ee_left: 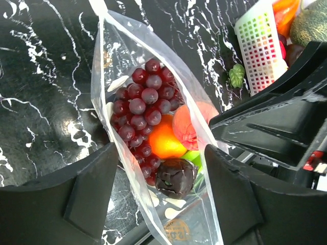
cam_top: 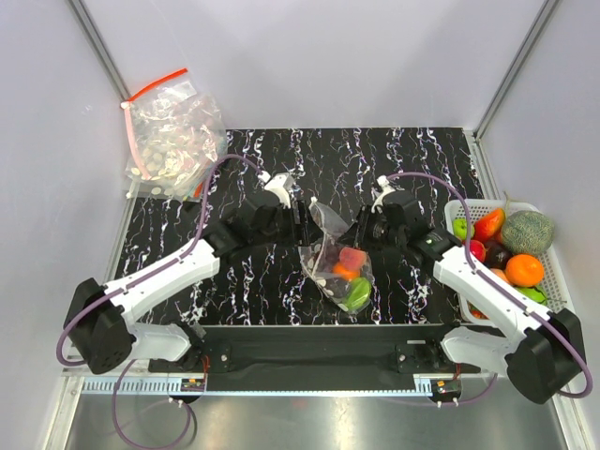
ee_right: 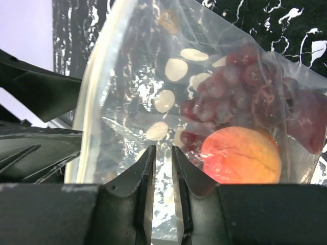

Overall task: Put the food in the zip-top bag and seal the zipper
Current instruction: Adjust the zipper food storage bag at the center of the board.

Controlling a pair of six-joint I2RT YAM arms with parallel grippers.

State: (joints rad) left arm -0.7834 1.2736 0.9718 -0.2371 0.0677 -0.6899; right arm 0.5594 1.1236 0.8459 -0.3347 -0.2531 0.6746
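The zip-top bag (cam_top: 333, 246), clear with white oval spots, stands at the table's middle between both grippers. It holds red grapes (ee_left: 143, 102), an orange (ee_left: 163, 140), a peach (ee_right: 240, 155), a dark round fruit (ee_left: 176, 176) and something green. Its mouth gapes open in the left wrist view. The zipper (ee_right: 94, 92) is the pale strip along the mouth edge. My left gripper (ee_left: 161, 153) is open, its fingers wide on either side of the bag's mouth. My right gripper (ee_right: 163, 150) is closed to a thin gap on the bag's clear film, near the peach.
A white basket (cam_top: 562, 272) of fruit stands at the right edge, also seen in the left wrist view (ee_left: 260, 46). A small green piece (ee_left: 236, 75) lies on the table beside it. A heap of clear bags with a red strip (cam_top: 173, 136) sits at the back left.
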